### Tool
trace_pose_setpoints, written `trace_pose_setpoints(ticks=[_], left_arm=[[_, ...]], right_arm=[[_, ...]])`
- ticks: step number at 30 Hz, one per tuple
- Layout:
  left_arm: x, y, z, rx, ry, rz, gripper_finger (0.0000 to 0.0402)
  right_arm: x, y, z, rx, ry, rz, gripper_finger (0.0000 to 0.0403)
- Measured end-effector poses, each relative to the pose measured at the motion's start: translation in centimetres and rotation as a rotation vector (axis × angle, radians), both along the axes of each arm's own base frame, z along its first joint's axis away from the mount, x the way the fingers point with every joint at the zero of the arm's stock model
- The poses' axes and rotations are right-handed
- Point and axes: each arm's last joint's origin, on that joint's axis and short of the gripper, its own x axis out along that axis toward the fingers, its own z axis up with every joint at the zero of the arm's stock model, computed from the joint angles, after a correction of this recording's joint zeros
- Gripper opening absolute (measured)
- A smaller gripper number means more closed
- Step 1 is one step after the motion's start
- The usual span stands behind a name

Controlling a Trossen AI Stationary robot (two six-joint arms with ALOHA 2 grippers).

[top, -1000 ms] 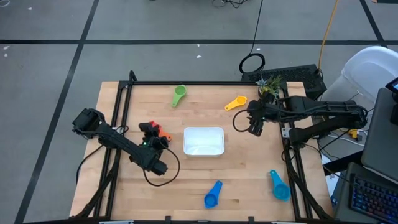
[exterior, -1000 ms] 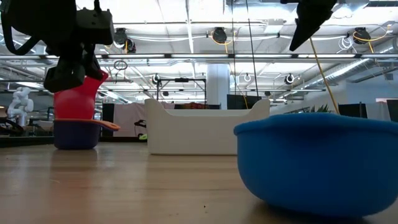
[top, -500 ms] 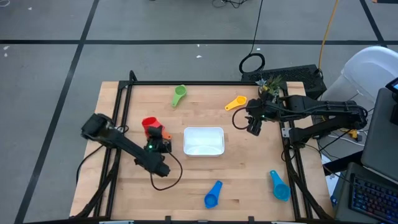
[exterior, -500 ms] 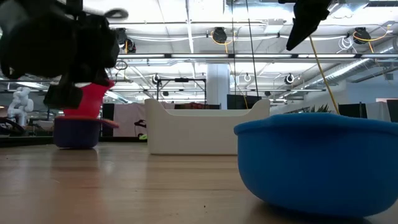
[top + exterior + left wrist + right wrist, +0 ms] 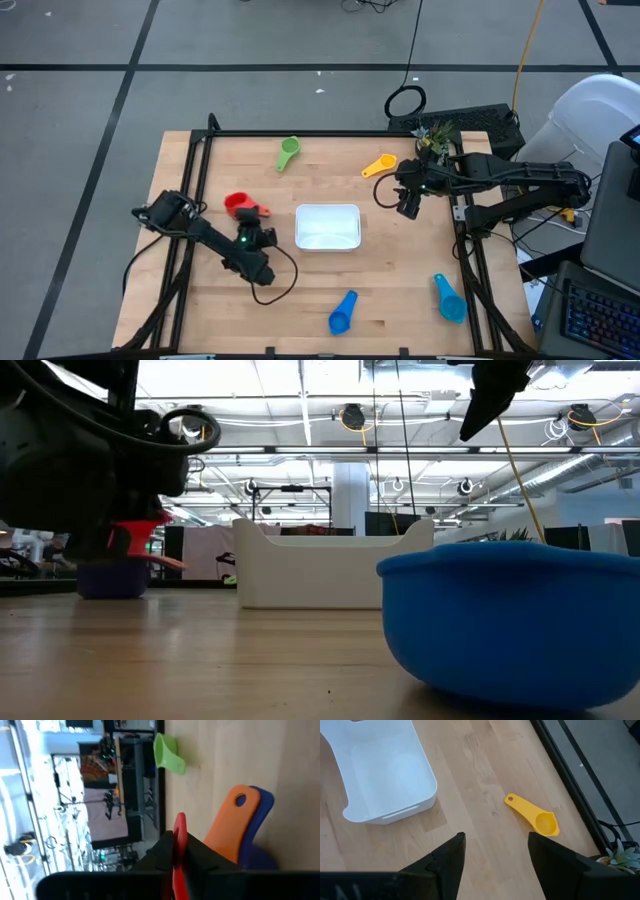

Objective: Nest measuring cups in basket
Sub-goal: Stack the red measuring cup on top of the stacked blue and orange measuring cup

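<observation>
step: nesting red-orange cup (image 5: 238, 204) left of basket (image 5: 328, 226) | left gripper (image 5: 179, 851) fingers clamping its handle over dark blue cup (image 5: 257, 827) | right gripper (image 5: 495, 851) fingers wide, hovering upper right | next: release, fetch green cup (image 5: 288, 151)

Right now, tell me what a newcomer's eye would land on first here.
Probably the red cup pinched in the left gripper, held over stacked orange and dark blue cups left of the white basket. Next, the right gripper hovering open right of the basket, near the yellow cup.
</observation>
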Motion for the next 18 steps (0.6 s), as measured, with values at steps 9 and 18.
trace_pose_setpoints(ticks=[9,18], left_arm=[[0.0,0.0,-0.4,-0.076,0.025,0.071,0.0040],[0.8,-0.4,1.9,-0.087,-0.003,0.104,0.0041]], right_arm=[[0.1,0.0,0.0,-0.007,-0.005,0.012,0.0208],[0.2,0.0,0.1,-0.008,-0.015,0.012,0.0208]])
